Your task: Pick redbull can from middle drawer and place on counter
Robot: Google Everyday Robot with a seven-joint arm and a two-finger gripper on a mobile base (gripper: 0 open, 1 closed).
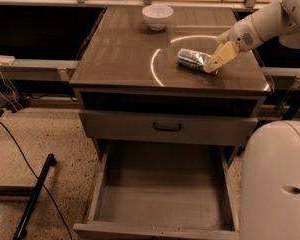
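Note:
The redbull can [191,59] lies on its side on the counter [117,51], inside the bright ring reflection, right of centre. My gripper [213,65] reaches in from the right and sits at the can's right end, touching or nearly touching it. The middle drawer [160,196] is pulled out below, and its flat floor is bare.
A white bowl [157,16] stands at the back of the counter. A closed drawer front with a dark handle [167,127] sits above the open drawer. My white base [277,184] fills the lower right. Cables [20,149] and a black bar [34,196] lie on the floor at left.

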